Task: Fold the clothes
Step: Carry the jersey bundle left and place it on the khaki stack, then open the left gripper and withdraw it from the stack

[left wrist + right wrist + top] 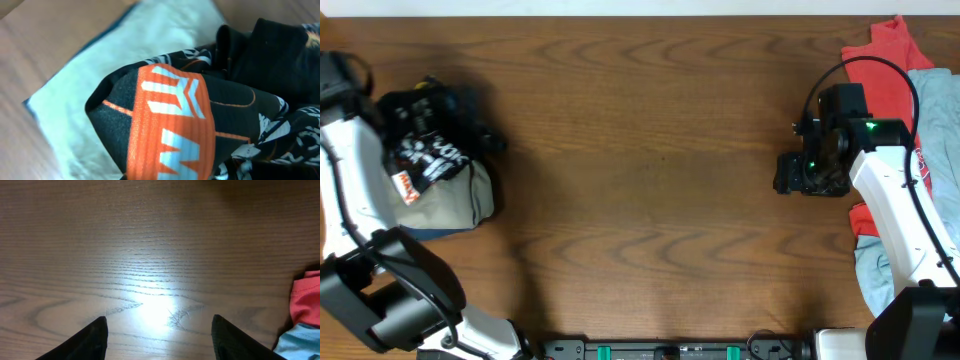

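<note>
Left gripper (450, 118) clamps the bunched jersey (170, 115) over tan trousers (472, 196); right gripper (159, 334) gapes, well apart.

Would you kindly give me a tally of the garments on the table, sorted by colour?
Black with orange print, jersey: 1
Tan, folded trousers: 1
Red garment: 1
Light blue garment: 1
Total: 4 visible. The right-hand pile runs off frame and under the arm, so it may hold more.
</note>
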Motion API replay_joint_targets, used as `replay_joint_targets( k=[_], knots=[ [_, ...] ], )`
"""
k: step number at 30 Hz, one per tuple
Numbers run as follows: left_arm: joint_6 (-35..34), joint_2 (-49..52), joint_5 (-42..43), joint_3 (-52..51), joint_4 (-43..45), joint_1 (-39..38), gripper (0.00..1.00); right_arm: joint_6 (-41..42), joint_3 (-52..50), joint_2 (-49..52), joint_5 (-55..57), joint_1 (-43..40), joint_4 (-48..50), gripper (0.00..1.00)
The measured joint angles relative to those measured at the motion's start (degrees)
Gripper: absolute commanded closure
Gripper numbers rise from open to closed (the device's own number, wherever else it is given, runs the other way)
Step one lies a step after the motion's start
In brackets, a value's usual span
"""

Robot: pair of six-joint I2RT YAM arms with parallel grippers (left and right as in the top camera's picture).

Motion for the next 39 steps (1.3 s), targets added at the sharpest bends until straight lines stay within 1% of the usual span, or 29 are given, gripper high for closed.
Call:
replay_joint_targets(
  k=[3,4,5,6,7,8,9,10,16,20,23,26,31,33,39],
  knots=[
    [-2.19,0.0,0.0,0.0,-0.59,2.45,0.94,0.0,0.0,0.0,0.0,0.0,0.0,0.36],
    [-2.67,0.0,0.0,0.0,-0.74,3.06,0.91,0.0,0.0,0.0,0.0,0.0,0.0,0.35],
    [-3.1,0.0,-0.02,0.0,-0.81,3.65,0.83,0.0,0.0,0.0,0.0,0.0,0.0,0.35],
    [-3.76,0.0,-0.02,0.0,-0.85,4.17,0.6,0.0,0.0,0.0,0.0,0.0,0.0,0.36],
    [-3.89,0.0,-0.04,0.0,-0.87,4.55,0.32,0.0,0.0,0.0,0.0,0.0,0.0,0.36],
    [-4.15,0.0,-0.07,0.0,-0.9,4.85,0.13,0.0,0.0,0.0,0.0,0.0,0.0,0.35],
    [-4.39,0.0,-0.09,0.0,-0.9,5.11,0.0,0.0,0.0,0.0,0.0,0.0,-0.02,0.35],
    [-4.68,0.0,-0.11,0.0,-0.9,5.27,0.02,0.0,0.0,0.0,0.0,0.0,-0.04,0.35],
    [-6.01,0.0,0.31,0.0,-1.4,5.38,0.02,0.0,0.0,0.0,0.0,0.0,-0.15,0.35],
    [-6.54,0.0,4.28,0.0,-1.2,4.76,0.02,0.0,0.0,0.0,0.0,0.0,-0.04,0.34],
    [-5.79,0.0,7.8,0.0,-0.68,2.6,0.02,0.0,0.0,0.0,0.0,0.0,0.0,0.34],
    [-4.22,0.0,9.75,0.0,-0.61,-1.46,0.02,0.0,0.0,0.0,0.0,0.0,0.0,0.34],
    [-0.79,0.0,11.47,0.0,-2.32,-10.58,0.02,0.0,0.0,0.0,0.0,0.0,0.2,0.34],
    [0.42,0.0,11.89,0.0,-4.33,-14.45,0.02,0.22,0.0,0.0,-0.02,0.0,0.72,0.28],
    [5.42,0.0,13.94,0.0,-13.51,-26.69,0.02,2.6,0.0,0.0,0.0,0.0,4.17,0.19]
  ],
)
